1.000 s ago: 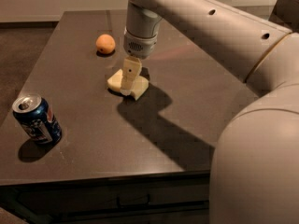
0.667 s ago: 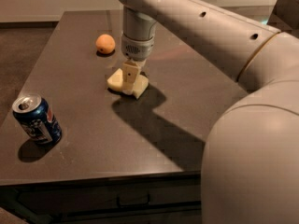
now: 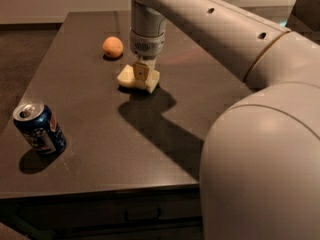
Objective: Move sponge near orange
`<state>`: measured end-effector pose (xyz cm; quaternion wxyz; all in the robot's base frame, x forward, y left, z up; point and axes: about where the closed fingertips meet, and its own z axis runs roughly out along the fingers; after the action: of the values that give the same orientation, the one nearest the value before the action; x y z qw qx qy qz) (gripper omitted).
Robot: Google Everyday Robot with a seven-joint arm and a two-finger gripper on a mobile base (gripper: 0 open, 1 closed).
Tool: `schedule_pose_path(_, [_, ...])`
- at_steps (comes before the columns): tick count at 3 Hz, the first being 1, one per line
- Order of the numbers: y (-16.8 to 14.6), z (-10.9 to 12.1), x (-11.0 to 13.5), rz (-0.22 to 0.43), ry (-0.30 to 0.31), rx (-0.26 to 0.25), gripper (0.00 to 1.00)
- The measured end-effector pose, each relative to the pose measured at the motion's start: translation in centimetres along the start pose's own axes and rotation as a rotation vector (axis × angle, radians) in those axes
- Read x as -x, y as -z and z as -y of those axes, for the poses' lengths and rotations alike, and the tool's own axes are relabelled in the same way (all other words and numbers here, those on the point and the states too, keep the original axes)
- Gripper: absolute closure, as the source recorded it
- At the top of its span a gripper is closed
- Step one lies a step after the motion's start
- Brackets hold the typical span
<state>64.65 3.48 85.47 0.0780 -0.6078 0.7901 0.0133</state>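
Sponge [image 3: 127, 77] grasped by the gripper [image 3: 142, 75] on the dark tabletop [image 3: 100, 169], near the orange [image 3: 113, 47].
A blue soda can [image 3: 39, 129] is seen upright by the front left corner, well apart from everything else. The small round orange is found toward the far edge, left of the middle. Just right of it and a little nearer the front, the pale yellow foam sponge is seen low at the tabletop, its uneven ends showing on either side of a cream finger. The gripper is pointed straight down and clenched on the sponge. The pale arm [image 3: 210, 19] is stretched in from the right, and its shadow is cast toward the front edge.
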Motion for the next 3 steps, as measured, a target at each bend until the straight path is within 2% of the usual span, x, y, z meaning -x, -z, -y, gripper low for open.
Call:
schedule_pose_path(1, [1.3,2.7,2.6,0.011,0.031,-0.029,1.00])
schedule_pose_path(3, [0.9,6.2,6.7,0.025,0.069,-0.065,1.00])
